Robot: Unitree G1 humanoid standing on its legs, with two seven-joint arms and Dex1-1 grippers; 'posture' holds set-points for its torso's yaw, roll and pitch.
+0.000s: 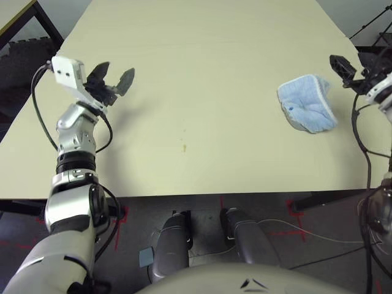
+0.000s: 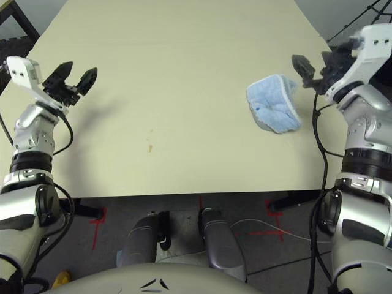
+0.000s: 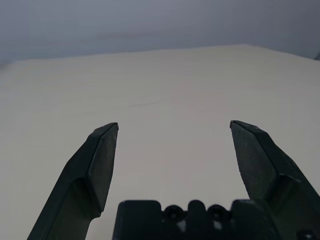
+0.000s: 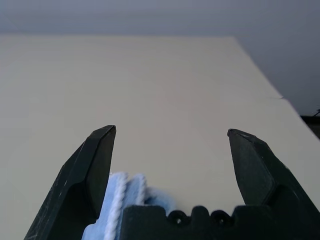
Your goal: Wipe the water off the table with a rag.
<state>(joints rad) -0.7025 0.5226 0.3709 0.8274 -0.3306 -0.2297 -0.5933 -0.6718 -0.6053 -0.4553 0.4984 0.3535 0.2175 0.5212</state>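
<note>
"What lies nearest?"

"Red tape marks (image 2: 274, 223) and a thin white cable (image 2: 252, 220) run across the dark floor (image 1: 202, 245), below the near edge of the pale beige table (image 2: 202, 174)."

"And the water?"

"Orange-brown blotches of water (image 2: 150, 148) dot the tabletop near that edge, between the two arms and nearer the left one."

"Where is the rag?"

"The light blue rag (image 1: 306, 104), white-edged and marked with a dark spot, lies rumpled on the right side of the table, a little farther back and well apart from the water."

"The grippers?"

"Just beyond the rag and to its right, the right gripper (image 4: 171, 130) hangs with its fingers spread, nothing between them. Across the table, the left gripper (image 3: 175, 124) also has its fingers spread and empty."

"Farthest off?"

"Bare tabletop, reaching toward a grey surface (image 4: 150, 17)."
</note>
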